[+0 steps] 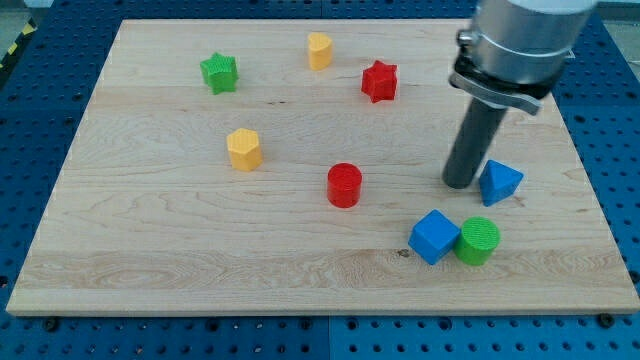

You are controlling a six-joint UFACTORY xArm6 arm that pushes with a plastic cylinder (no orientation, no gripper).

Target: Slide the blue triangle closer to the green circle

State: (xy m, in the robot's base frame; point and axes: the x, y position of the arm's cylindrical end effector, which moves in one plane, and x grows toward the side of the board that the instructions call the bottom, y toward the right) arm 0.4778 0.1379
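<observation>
The blue triangle [500,183] lies at the view's right, above and a little right of the green circle [478,240]. A short gap separates the two. My tip [460,184] stands on the board just left of the blue triangle, close to or touching its left side. A blue cube [433,236] sits against the green circle's left side.
A red cylinder [344,185] stands at mid board. A yellow hexagon block [244,149] is left of it. A green star [219,72], a yellow block [319,50] and a red star [379,81] lie along the view's top. The board's right edge [590,190] is near the triangle.
</observation>
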